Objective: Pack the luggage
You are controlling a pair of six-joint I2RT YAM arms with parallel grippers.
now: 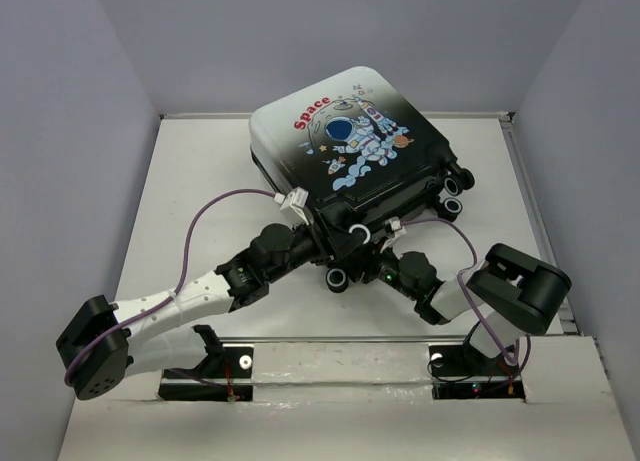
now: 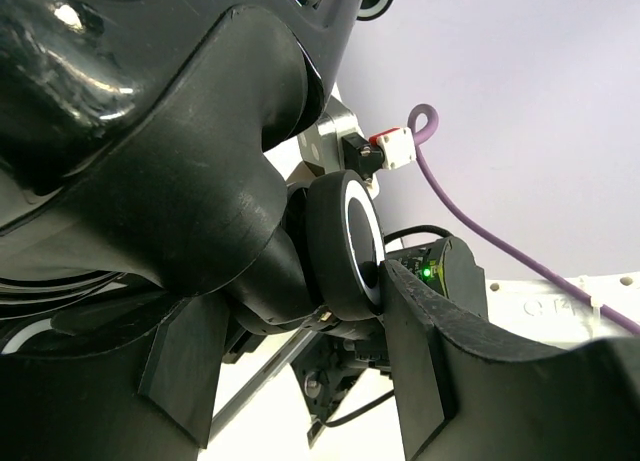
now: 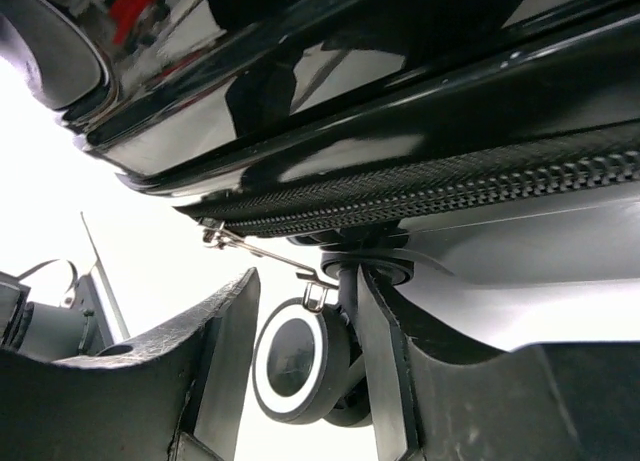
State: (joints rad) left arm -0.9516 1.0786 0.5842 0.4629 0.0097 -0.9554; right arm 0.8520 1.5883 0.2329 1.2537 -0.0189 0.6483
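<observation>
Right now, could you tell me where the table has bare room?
Bare table lies left of the luggage, up to the wall, and in a narrower strip on its right. Crowded: the luggage's near edge, where the left tool and right tool meet its wheels and zipper pull.

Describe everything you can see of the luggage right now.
The luggage is a glossy hard-shell case, white fading to black, printed with a cartoon astronaut and red "Space". It lies flat and closed, turned askew at the far middle of the table. Black-and-white wheels line its near end; a dark zipper with a metal pull runs along the seam. The left end effector straddles one wheel, a finger seemingly touching it; the right end effector brackets the zipper pull.
</observation>
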